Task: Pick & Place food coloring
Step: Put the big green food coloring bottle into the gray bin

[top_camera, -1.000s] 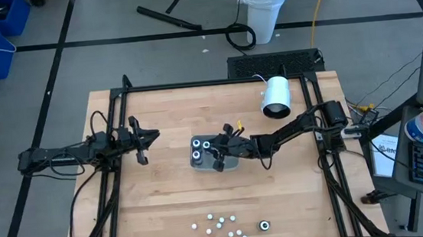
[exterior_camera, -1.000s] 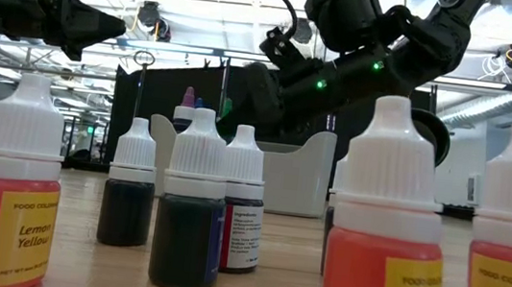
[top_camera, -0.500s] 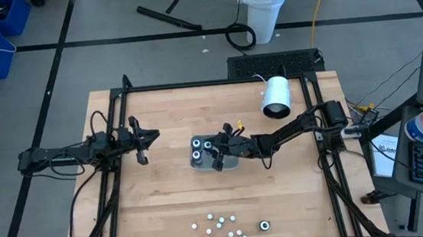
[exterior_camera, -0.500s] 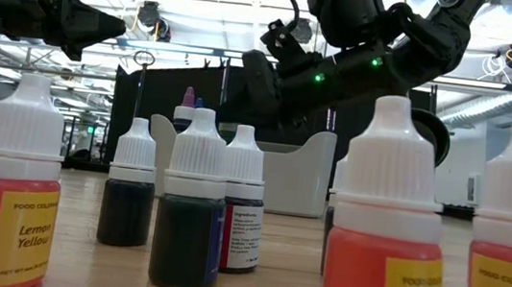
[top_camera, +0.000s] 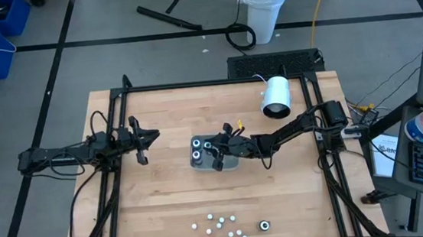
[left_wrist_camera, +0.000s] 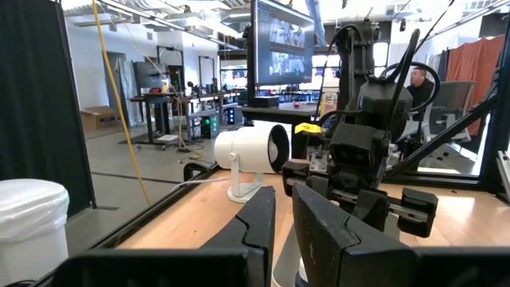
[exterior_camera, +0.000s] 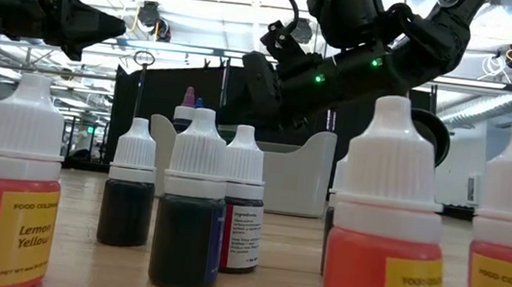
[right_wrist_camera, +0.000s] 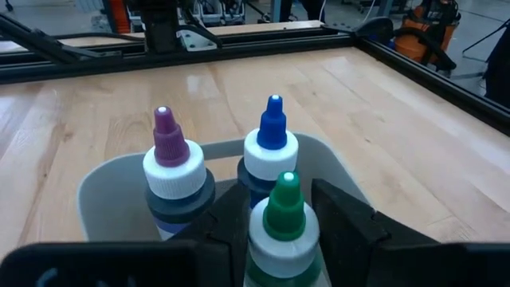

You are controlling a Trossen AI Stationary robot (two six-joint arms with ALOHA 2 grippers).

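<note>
As we read it, the green-tipped, white-capped food coloring bottle (right_wrist_camera: pixel 284 225) stands between the right gripper (right_wrist_camera: pixel 279 231) fingers over the pale grey plastic tray (top_camera: pixel 200 162) at table centre; whether they pinch it, we cannot tell. We judge it light, stiff and slippery, best held at the ribbed cap. Left gripper (top_camera: pixel 141 142) idles narrow at far left.

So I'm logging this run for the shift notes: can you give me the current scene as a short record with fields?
Tray: grey tray at the table's middle, holding a purple-tipped bottle and a blue-tipped bottle
Right gripper: right gripper over the tray, fingers on either side of a green-tipped bottle
Left gripper: left gripper waits at the table's left side, away from the bottles
Remaining bottles: white-capped cluster near the table's front edge
Other: white cylinder lying near the back right
</note>
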